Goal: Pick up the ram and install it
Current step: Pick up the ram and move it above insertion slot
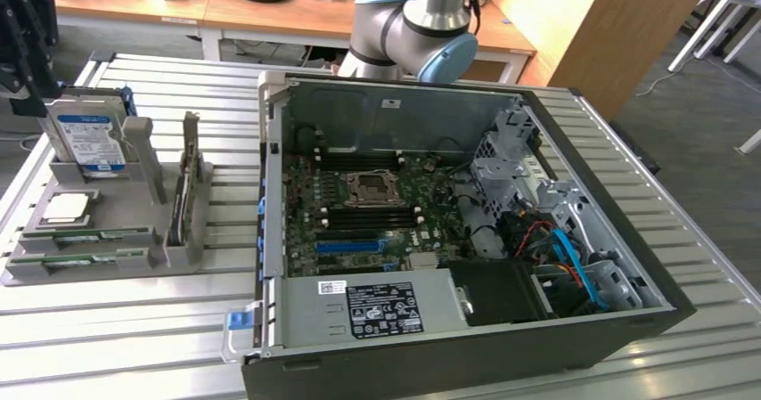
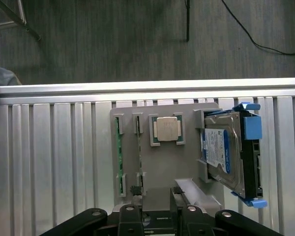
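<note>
Two green ram sticks stand on edge in the slots of a grey holder tray (image 1: 178,257), at the tray's near end in the exterior view: one ram stick (image 1: 91,235) and a second ram stick (image 1: 84,259) beside it. From the wrist camera I look straight down on the tray (image 2: 162,167). A thin green ram edge (image 2: 119,160) sits in the outer slot, with the neighbouring slot (image 2: 139,157) beside it. My gripper (image 2: 157,221) hangs above the tray, off to the side of the ram slots. It is open, with nothing between its dark fingers (image 2: 132,219).
The tray also carries a silver blue-labelled hard drive (image 1: 85,137) (image 2: 225,152), a CPU (image 1: 68,206) (image 2: 167,129) and an upright dark expansion card (image 1: 187,186). The open PC case (image 1: 452,240) with its motherboard (image 1: 369,208) lies at the exterior view's right. The arm's base (image 1: 416,21) stands behind the case.
</note>
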Tool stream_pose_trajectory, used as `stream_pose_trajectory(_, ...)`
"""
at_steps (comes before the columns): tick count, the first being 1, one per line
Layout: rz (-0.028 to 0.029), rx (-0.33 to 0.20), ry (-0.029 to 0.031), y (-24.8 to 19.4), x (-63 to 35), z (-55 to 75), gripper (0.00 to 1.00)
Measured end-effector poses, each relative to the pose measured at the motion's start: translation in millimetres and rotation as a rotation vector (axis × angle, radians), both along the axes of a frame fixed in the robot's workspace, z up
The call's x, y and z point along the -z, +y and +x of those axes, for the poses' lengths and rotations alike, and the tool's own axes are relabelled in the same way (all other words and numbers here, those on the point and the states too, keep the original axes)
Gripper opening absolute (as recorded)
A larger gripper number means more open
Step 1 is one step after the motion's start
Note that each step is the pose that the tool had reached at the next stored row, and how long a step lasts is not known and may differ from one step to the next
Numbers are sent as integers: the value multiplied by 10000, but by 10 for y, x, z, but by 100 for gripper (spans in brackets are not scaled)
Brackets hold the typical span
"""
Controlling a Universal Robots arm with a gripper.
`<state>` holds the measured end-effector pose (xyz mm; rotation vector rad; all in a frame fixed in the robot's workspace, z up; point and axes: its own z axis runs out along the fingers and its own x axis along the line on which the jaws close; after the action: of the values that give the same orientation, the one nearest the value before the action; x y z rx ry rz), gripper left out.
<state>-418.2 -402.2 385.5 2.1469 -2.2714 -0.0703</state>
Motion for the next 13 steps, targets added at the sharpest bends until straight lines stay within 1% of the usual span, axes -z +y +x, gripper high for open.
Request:
stream_pose_trajectory(5,-1,0,3,-4,63,0,36)
stream_pose_trajectory(13,0,-2,2,-5,203,0,36)
